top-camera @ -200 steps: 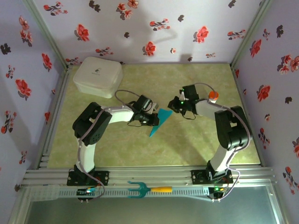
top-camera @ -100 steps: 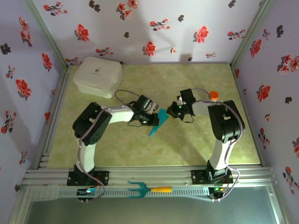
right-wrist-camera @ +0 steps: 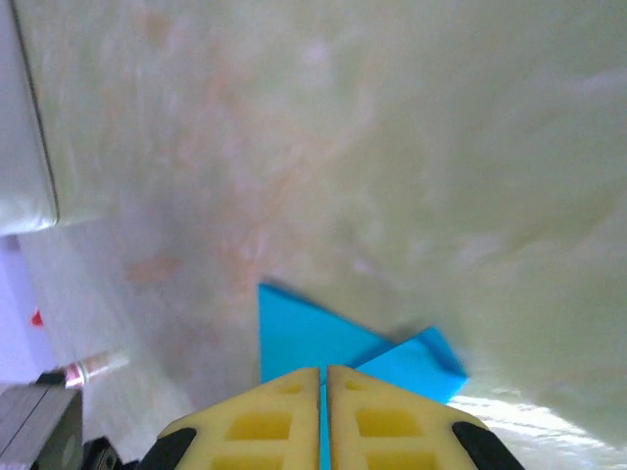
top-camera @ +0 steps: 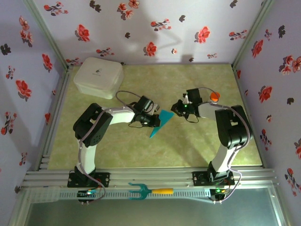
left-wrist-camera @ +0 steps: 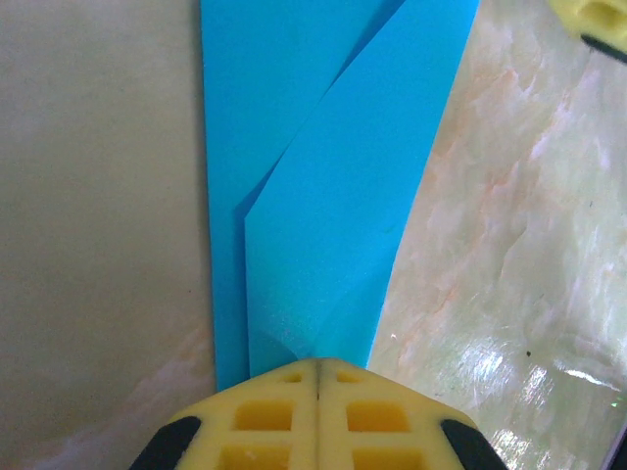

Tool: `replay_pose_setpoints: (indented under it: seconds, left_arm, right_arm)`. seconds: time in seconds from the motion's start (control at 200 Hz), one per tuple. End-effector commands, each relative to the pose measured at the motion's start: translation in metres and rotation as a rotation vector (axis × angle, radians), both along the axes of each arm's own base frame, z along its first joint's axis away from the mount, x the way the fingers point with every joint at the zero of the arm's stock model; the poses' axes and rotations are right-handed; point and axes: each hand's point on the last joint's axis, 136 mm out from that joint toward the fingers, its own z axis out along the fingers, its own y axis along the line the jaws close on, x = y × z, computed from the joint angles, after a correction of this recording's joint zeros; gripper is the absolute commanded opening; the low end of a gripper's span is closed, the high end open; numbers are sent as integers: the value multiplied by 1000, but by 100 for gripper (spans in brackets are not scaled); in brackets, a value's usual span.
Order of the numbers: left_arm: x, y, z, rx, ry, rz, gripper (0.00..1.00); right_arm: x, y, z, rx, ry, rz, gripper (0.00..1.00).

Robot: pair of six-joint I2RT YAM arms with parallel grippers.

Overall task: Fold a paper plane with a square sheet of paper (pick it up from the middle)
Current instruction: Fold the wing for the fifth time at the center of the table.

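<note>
Teal paper [top-camera: 160, 123], a folded wedge, lies mid-table [top-camera: 188, 146]: left hand [left-wrist-camera: 318, 364] pressed together on its narrow end, right hand [right-wrist-camera: 323, 372] pressed together at the wide corner, so I'd pin with left and crease slowly with right; white box [top-camera: 99, 77] back-left is lidded, contents hidden.

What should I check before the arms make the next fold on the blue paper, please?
1. Left pincer shut on the paper: ok.
2. Right pincer shut: ok.
3. Right pincer actually holding the paper: cannot tell.
4. Diagonal flap folded over the paper: ok.
5. White box apart from the paper: ok.
6. Fork tool on the front rail, away from both pincers: ok.
</note>
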Motion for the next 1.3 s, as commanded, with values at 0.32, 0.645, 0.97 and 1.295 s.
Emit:
replay_pose_setpoints:
  seconds: [0.32,0.645,0.97,1.295]
  left_arm:
    - [-19,15,-11,86,85,4,0]
    - [-5,-19,57,-59,18,-41,0]
    - [-17,-44,35,-72,97,-89,0]
    - [-13,-27,10,36,69,-52,0]
  right_arm:
    - [-38,0,-48,-96,131,8,0]
    - [-42,-4,-56,-125,154,9,0]
    - [-43,-5,-57,-118,155,-4,0]
    - [-46,-4,-60,-108,165,-5,0]
